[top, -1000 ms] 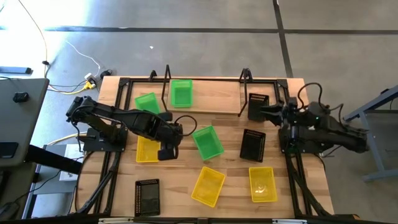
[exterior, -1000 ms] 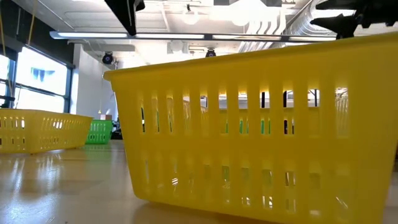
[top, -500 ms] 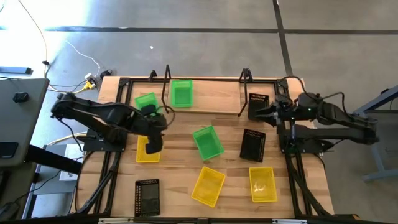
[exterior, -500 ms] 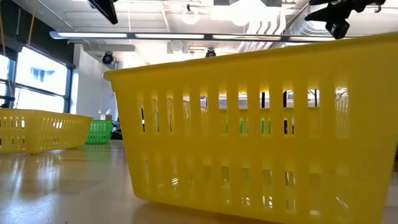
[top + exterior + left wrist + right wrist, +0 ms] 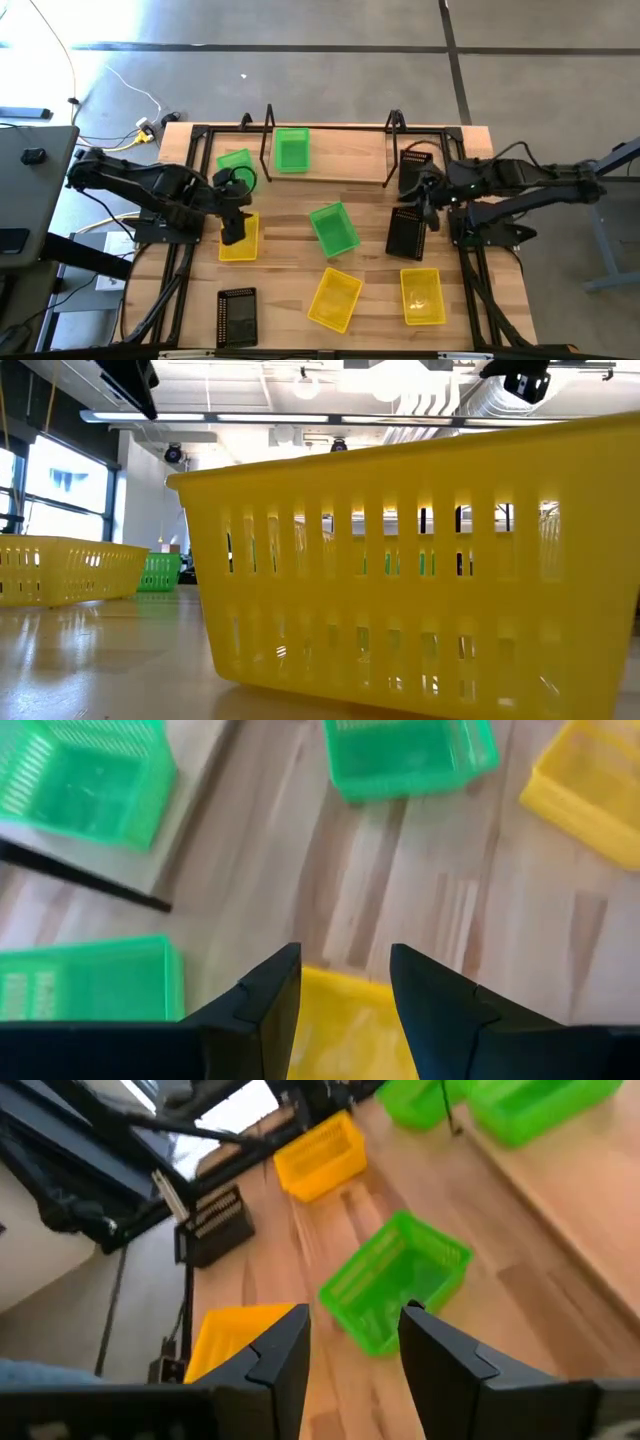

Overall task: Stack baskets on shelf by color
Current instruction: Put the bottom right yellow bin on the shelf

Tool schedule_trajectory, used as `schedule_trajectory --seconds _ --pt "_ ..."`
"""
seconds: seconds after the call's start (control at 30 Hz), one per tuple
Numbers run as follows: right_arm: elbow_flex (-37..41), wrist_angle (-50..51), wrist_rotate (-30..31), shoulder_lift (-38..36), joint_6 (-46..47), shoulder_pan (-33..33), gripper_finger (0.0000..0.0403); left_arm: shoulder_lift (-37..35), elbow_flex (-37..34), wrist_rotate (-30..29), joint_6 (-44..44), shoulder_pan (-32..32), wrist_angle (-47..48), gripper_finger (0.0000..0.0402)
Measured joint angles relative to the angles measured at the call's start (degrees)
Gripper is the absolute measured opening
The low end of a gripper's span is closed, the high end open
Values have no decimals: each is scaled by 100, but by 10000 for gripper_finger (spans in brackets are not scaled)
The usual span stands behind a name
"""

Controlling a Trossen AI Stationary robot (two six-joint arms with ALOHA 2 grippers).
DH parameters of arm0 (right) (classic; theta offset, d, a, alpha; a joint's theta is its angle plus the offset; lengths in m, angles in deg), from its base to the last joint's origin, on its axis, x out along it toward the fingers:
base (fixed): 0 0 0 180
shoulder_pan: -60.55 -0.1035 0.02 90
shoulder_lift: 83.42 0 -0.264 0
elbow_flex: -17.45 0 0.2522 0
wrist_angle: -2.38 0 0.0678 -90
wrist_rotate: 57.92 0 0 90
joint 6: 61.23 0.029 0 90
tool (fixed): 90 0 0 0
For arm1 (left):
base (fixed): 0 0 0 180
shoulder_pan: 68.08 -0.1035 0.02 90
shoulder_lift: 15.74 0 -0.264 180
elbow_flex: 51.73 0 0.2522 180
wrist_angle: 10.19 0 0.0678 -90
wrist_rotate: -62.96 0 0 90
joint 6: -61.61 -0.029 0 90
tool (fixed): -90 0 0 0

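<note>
My left gripper (image 5: 232,226) is open and empty, over the far end of a yellow basket (image 5: 238,240) at the table's left. In the left wrist view its fingers (image 5: 345,960) stand above that basket (image 5: 345,1025). My right gripper (image 5: 426,200) is open and empty, between a black basket (image 5: 413,170) at the shelf's right end and a black basket (image 5: 407,234) on the table. One green basket (image 5: 292,149) stands on the shelf (image 5: 345,160). Another green basket (image 5: 237,164) lies at the shelf's left end, and a third green basket (image 5: 333,228) lies mid-table.
Two more yellow baskets (image 5: 335,298) (image 5: 422,295) and a black basket (image 5: 236,316) lie near the front edge. The near yellow basket fills the low view (image 5: 420,560). The shelf's upright black loops (image 5: 268,125) (image 5: 393,125) rise at its two ends.
My left gripper has gone toward the table's left edge, from beside the middle green basket to above the left yellow basket, staying open. My right gripper has shifted a little toward the near edge, toward the black basket on the table. No basket has moved.
</note>
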Motion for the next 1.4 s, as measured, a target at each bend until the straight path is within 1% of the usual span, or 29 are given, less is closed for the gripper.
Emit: schedule_trajectory --seconds 0.07,0.3,0.43,0.7,0.77,1.0,1.23,1.33,1.4 --pt "-88 73 72 223 186 -217 140 -96 -120 79 -5 0 -216 145" --pt "-248 144 156 855 935 -967 140 -227 -365 364 -19 0 -377 145" --pt "-248 210 156 1136 1558 -1411 140 -222 -441 690 -100 0 -459 145" --pt "-250 214 159 1638 2833 -2325 140 -214 -521 848 -108 0 -486 145" --pt "-250 170 255 1767 3115 -2536 140 -216 -523 930 -107 0 -486 145" --pt "-250 -76 461 2172 3774 -3124 140 -213 -521 937 -109 0 -488 145" --pt "-279 -353 654 2412 4295 -3534 140 -213 -521 938 -112 0 -488 145" --pt "-573 -293 847 2596 4319 -3672 140 -213 -521 935 -164 2 -488 145" --pt "-896 -62 1003 2762 4295 -3746 140 -213 -521 935 -173 2 -488 145"
